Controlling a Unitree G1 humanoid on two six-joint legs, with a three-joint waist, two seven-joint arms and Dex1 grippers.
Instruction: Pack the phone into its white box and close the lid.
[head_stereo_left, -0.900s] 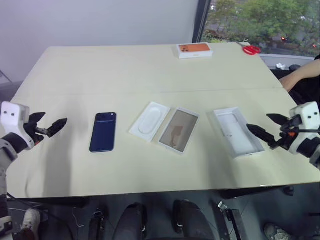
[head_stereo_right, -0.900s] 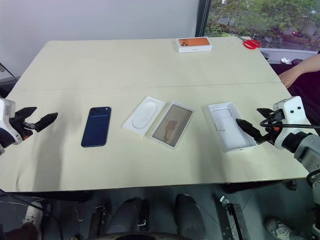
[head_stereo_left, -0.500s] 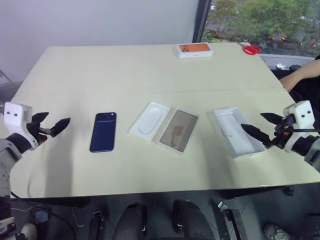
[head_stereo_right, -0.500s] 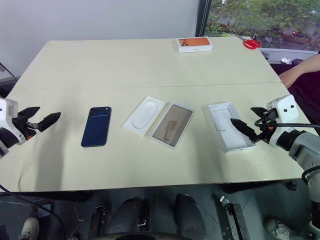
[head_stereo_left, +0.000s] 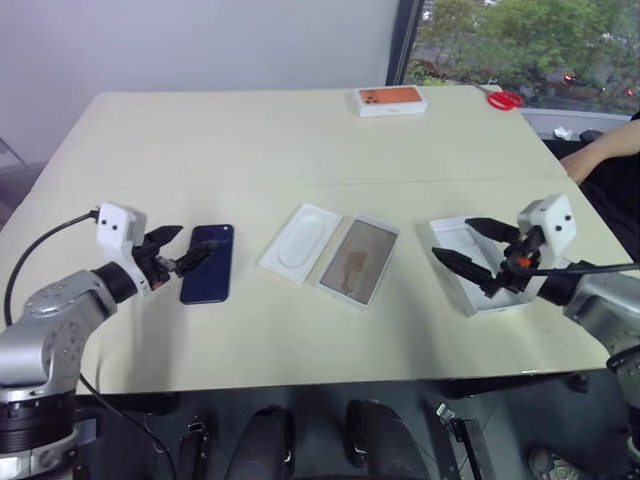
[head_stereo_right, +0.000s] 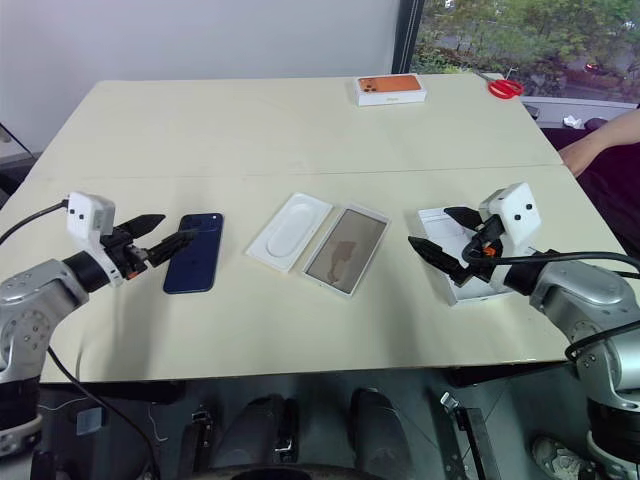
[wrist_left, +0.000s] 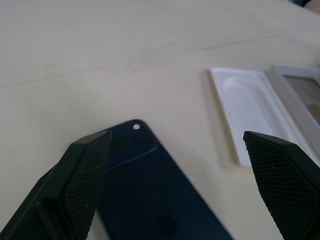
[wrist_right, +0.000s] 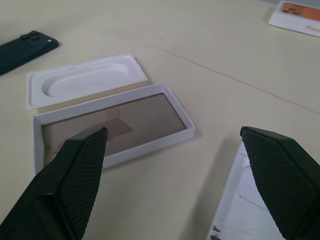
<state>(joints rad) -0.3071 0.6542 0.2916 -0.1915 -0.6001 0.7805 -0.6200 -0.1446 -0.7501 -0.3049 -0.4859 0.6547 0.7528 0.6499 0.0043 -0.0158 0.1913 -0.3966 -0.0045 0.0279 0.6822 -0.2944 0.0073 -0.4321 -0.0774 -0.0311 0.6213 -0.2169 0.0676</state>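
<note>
The dark navy phone (head_stereo_left: 207, 263) lies flat on the table, camera end away from me. My left gripper (head_stereo_left: 194, 241) hovers open at its left edge, and the phone (wrist_left: 155, 190) sits low between the spread fingers. The white box (head_stereo_left: 358, 262), brownish floor up, lies at the centre. To its right rests the lid (wrist_right: 240, 210), white inside up. Above the lid's left end my right gripper (head_stereo_left: 451, 237) is open and holds nothing, pointing toward the box (wrist_right: 110, 127).
A white rounded insert (head_stereo_left: 301, 243) lies between phone and box. An orange-topped box (head_stereo_left: 390, 100) and red scissors (head_stereo_left: 503, 99) sit at the far edge. A person's arm (head_stereo_left: 600, 155) rests at the table's right side.
Both arms swung inward from the table's sides. The left gripper came up to the phone, the right gripper moved over the lid. Both stayed open.
</note>
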